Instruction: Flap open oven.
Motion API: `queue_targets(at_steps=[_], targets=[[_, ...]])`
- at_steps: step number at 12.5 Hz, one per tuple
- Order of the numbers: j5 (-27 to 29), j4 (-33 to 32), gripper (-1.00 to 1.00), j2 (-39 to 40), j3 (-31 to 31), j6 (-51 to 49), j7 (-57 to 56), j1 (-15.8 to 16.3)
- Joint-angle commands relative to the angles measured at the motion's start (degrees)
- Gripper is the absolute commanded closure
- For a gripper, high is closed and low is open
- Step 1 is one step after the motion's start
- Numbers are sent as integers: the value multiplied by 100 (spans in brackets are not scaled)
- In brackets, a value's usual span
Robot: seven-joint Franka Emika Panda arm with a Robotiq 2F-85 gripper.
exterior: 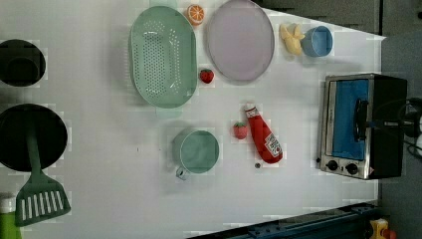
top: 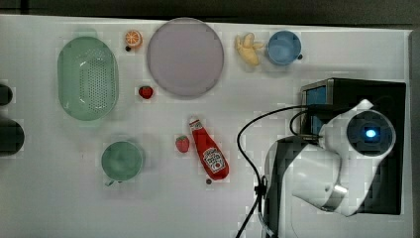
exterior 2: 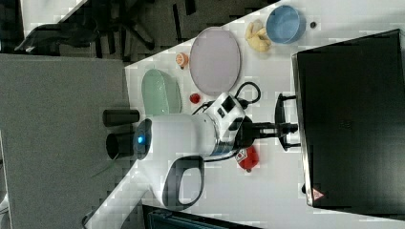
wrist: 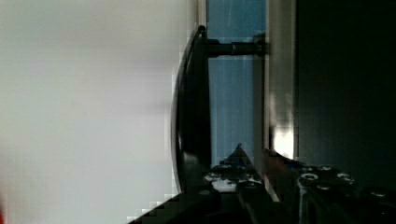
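The oven (top: 346, 91) is a black box at the top view's right, with its blue glass door (exterior: 351, 119) shut flat in the silver frame. My arm (top: 322, 168) reaches over in front of it. My gripper (exterior 2: 289, 128) crosses the black bar handle (exterior 2: 279, 107) at mid-length, its tips close to the door. The jaws stand narrow, nearly shut beside the bar. Up close, the handle (wrist: 191, 93) runs in front of the blue glass (wrist: 231, 107), with a fingertip (wrist: 238, 156) behind it. Two black knobs (exterior: 341, 167) sit beside the door.
A ketchup bottle (top: 209, 148) and a toy strawberry (top: 182, 144) lie to the top view's left of the arm. Further off are a green cup (top: 122, 160), a green colander (top: 87, 78), a lilac plate (top: 184, 57), a banana (top: 247, 48) and a blue cup (top: 284, 47).
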Motion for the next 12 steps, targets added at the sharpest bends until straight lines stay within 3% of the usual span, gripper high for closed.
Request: queue_targets(at_steps=[1, 7, 12], targets=[[12, -95, 65, 72, -24, 325, -271, 9], [-251, -206, 65, 141, 58, 319, 161, 177], [-1325, -481, 65, 141, 273, 296, 1618, 653]])
